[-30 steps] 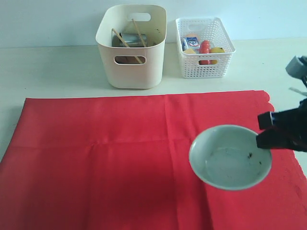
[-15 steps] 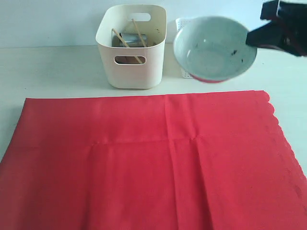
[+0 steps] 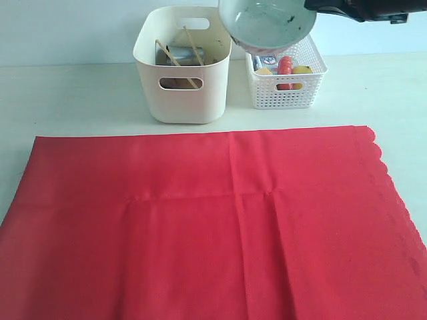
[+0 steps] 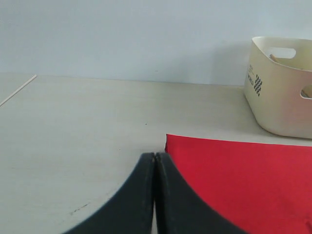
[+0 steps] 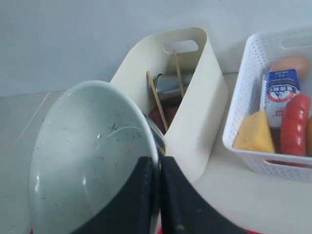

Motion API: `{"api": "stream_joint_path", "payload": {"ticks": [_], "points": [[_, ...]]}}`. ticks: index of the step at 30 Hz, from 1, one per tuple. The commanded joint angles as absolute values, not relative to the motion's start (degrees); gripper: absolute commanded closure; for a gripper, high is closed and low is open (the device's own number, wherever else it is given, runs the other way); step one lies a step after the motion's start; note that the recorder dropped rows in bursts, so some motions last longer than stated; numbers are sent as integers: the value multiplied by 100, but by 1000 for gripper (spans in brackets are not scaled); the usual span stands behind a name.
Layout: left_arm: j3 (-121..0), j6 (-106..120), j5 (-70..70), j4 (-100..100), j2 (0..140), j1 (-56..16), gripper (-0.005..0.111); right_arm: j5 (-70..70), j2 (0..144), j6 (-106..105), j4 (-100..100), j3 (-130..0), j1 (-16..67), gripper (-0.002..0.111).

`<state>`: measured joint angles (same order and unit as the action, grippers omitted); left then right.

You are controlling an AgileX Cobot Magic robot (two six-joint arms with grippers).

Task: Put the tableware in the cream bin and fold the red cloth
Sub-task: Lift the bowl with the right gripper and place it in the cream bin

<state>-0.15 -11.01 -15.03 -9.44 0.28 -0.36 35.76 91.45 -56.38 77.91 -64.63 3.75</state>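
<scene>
Exterior: right pincer [image 3: 312, 7] holds the pale green-white bowl [image 3: 267, 23] tilted in the air, just right of the cream bin [image 3: 183, 107] rim. Chopsticks [image 3: 175, 59] and steel cup [image 3: 185, 53] inside the bin. Red cloth [image 3: 200, 227] spread on the counter [image 3: 80, 93] in front of the bin.
Left wrist: left pincer [image 4: 154, 158] pressed together, well apart from the bin.
Right wrist: right pincer pinching the bowl rim.
</scene>
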Motion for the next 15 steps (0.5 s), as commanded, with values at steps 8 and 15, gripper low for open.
{"api": "stream_joint_path", "payload": {"ticks": [8,15], "points": [[0,-1096,-1467,-964,0,-80,104,3912,10967,-6014,8232,-8304,1044,108],[0,-1096,-1467,-964,0,-80,104,3912,11808,-5990,8245,-9346,1382,108]]}}
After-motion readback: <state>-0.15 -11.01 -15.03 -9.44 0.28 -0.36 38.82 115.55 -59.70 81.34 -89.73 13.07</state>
